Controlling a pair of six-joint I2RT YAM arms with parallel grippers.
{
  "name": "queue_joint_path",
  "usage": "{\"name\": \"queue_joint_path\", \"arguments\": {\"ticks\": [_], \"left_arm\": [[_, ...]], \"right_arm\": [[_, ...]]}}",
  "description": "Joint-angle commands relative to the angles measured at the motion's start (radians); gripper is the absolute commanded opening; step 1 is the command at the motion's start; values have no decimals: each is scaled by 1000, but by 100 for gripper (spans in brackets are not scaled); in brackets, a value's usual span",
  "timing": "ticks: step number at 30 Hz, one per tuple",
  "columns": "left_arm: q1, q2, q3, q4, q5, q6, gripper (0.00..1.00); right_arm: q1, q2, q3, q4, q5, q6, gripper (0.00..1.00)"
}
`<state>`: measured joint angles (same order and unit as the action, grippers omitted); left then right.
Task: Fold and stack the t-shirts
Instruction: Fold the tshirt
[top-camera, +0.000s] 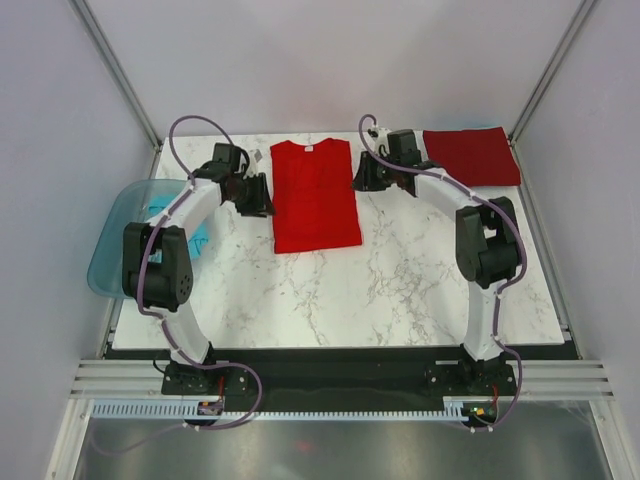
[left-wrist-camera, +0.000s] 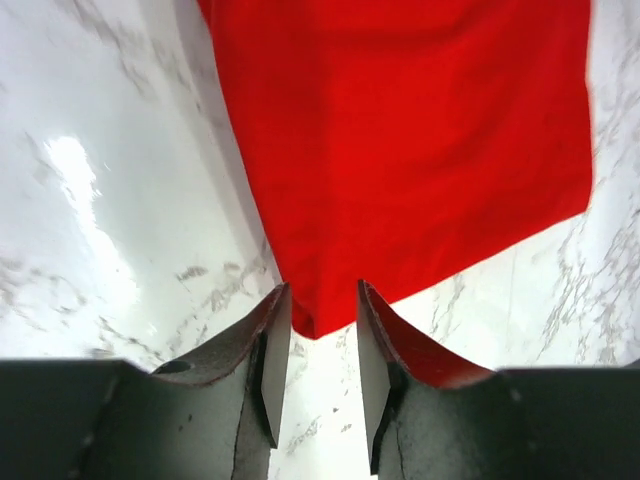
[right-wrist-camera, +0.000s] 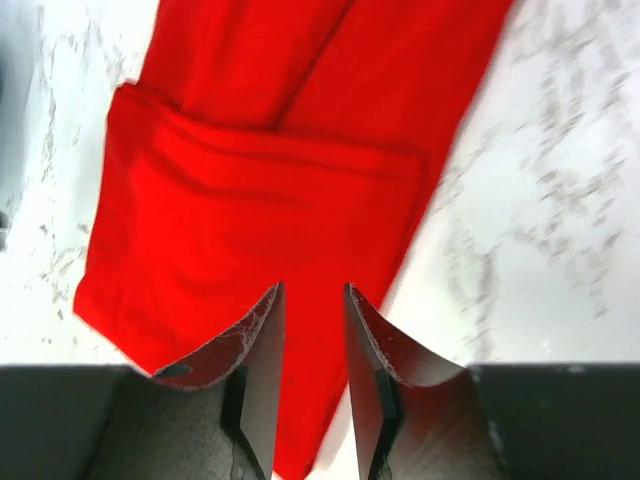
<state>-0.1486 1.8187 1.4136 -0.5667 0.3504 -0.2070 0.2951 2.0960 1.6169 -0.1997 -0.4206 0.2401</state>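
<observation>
1. Red tee (top-camera: 315, 195): lies flat at mid-back of table (top-camera: 350, 290), sleeves folded in to make a broad rectangle, collar toward far edge.
2. L claw (top-camera: 258, 195): just beside tee's left edge, low over the marble. Wrist view: jaws spread w/ a clear gap, and a tee corner (left-wrist-camera: 400, 150) sits just past the tips (left-wrist-camera: 323, 290). Nothing is pinched.
3. R claw (top-camera: 362, 178): at tee's right edge, nearer the collar end. Wrist view: jaws (right-wrist-camera: 313, 290) apart w/ a narrower gap, and red cloth (right-wrist-camera: 270, 200) shows below and through it. A folded-over flap runs across the tee. No pinch seen.
4. Crimson tee (top-camera: 472, 155): folded flat at back-right corner, well apart from red tee, beyond the R arm (top-camera: 485, 240).
5. Tub (top-camera: 115, 235): blue, see-thru, hanging off table's left side beside the L arm (top-camera: 165, 260). There's a teal patch (top-camera: 197, 240) inside, partly behind the arm; can't tell what it is.
6. In the way: both claws flank the red tee, one per side. Cables loop over each arm, not touching cloth.
</observation>
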Motion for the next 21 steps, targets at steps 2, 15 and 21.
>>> {"name": "queue_joint_path", "arguments": {"ticks": [2,15,21], "left_arm": [[-2,-19,-126,8,100,-90,38],[-17,1,-334,103,78,-146,27],[-17,-61,-344,77,33,-164,29]], "right_arm": [[137,-129,-100,-4,132,51,34],[211,-156,-311,25,194,111,34],[213,-185,-319,8,181,96,34]]}}
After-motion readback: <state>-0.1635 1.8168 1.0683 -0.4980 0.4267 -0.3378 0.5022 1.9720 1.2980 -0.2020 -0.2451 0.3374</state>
